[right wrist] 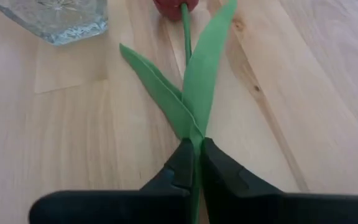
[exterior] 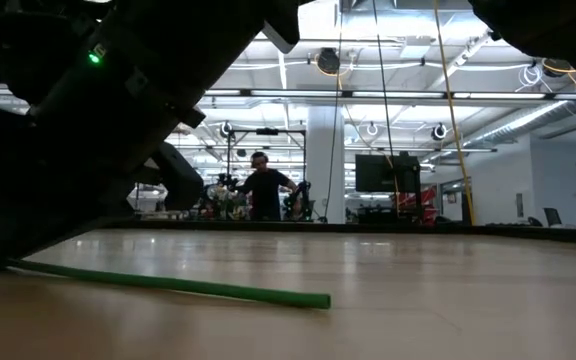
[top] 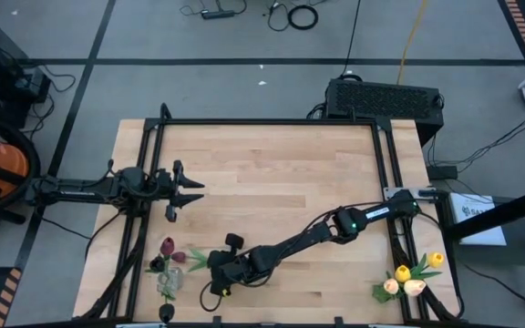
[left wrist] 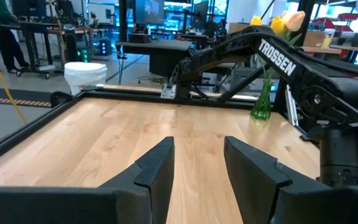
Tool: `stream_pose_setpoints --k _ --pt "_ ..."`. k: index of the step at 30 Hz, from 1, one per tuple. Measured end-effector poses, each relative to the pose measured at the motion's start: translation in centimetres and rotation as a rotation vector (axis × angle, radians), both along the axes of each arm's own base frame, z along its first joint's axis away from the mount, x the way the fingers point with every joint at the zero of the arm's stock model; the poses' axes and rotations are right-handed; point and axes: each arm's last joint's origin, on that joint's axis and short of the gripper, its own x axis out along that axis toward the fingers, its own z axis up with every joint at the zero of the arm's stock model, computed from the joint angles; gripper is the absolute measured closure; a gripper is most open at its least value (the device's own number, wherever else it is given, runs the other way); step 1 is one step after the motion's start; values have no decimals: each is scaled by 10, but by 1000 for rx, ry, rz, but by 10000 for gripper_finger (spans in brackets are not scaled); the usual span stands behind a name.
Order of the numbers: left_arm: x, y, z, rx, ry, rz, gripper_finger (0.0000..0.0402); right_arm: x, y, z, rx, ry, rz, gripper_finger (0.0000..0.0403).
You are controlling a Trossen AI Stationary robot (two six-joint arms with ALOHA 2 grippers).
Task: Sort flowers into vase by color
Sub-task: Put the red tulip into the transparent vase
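A dark red tulip lies on the table near its front left, with its head (top: 179, 258) toward the clear glass vase (top: 168, 284) and its leaves (right wrist: 185, 87) spread flat. That vase holds one dark red tulip (top: 167, 245). My right gripper (top: 215, 270) reaches low across the table and is shut on the lying tulip's stem. My left gripper (top: 190, 191) is open and empty over the table's left middle. A second vase (top: 408, 287) at the front right holds yellow and peach tulips (top: 415, 273). My right gripper pinches the lying tulip's green stem (right wrist: 194, 142) between its two fingers, right where the two leaves join it. The fingers come in low from the table's right, pointing left, roughly along the stem. The tulip lies on the table, its cut stem end (exterior: 320, 298) resting on the wood.
The table's black frame rail (top: 262, 121) runs along the far edge and down both sides. The right arm (top: 335, 226) stretches slantwise over the table's front half. A person (exterior: 263, 190) stands far off in the room behind the table.
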Motion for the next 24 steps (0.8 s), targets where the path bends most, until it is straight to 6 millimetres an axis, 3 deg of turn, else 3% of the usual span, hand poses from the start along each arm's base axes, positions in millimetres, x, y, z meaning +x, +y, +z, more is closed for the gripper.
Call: stream_pose_setpoints --k 5,10,13,16,19,24 --pt "0 0 0 0 0 0 253 -1 -3 15 19 -16 -53 399" --pt "0 0 0 0 1 0 253 -18 -13 51 18 51 -213 401" --pt "0 0 0 0 0 0 253 -39 -20 78 -5 112 -390 401" --pt "0 0 0 0 0 0 253 -68 -14 113 -89 100 -541 402" --pt "0 0 0 0 0 -1 253 -93 -8 142 -161 37 -651 402" --pt "0 0 0 0 0 -1 253 -116 -9 177 -286 -151 -739 402"
